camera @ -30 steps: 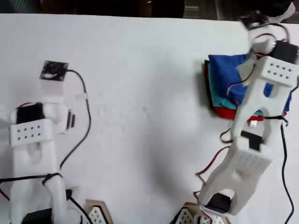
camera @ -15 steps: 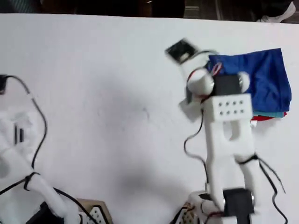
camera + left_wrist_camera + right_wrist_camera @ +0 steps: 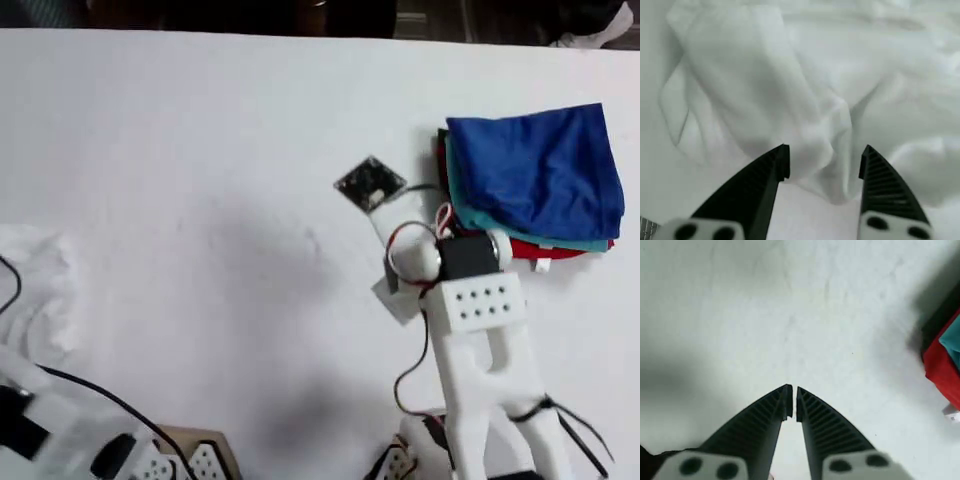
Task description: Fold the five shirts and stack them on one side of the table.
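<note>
Moved since a second ago: my left arm has drawn back to the near left corner, and my right arm has shifted slightly to just beside the stack.

1. White shirt. Unfolded, lying in a crumpled heap at the left edge of the table. Judged light, limp and without stiffness, so it will sag and trail when lifted. White cloth on a white surface makes the hems hard to pick out. Best hold: a raised ridge, or a shoulder seam once one is found, rather than flat cloth.
2. Left gripper. Fingers spread, hanging over a raised fold of the white shirt, with nothing pinched.
3. Right gripper. Fingers pressed almost together and empty, over bare table just beside the stack.
4. Stack. Four folded shirts on the right side: blue on top, then teal, then red, with a dark one at the bottom. Soft and probably slippery layer on layer, so a nudge could skew it.
5. Markings. Small white tag at the red shirt's near edge, its print too small to read. No other writing seen.
</note>
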